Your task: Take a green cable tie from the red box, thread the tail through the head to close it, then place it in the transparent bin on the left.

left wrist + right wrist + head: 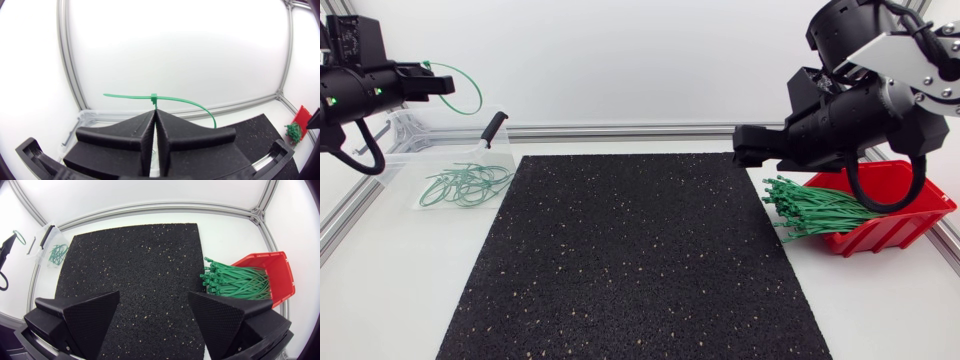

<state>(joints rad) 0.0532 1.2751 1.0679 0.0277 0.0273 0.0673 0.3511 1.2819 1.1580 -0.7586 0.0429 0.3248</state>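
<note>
1. Black speckled mat point(635, 250) is covering the middle of the table, lying between the bin and the box.
2. Right gripper point(155, 311) is hanging above the mat's far right corner, near the red box point(905, 215). Its fingers are standing spread wide, with nothing between them.
3. Red box is sitting tilted beside the mat's right edge, and a bundle of green cable ties point(815, 208) is spilling from its open mouth toward the mat.
4. Transparent bin point(440, 150) is standing off the mat's far left corner, holding several looped green ties point(467, 185). The bin's black handle point(493, 128) is at its right side, toward the mat.
5. Left gripper point(154, 114) is hovering above the bin, its fingers pressed together and pinching a looped green cable tie point(182, 100) just under its head.
</note>
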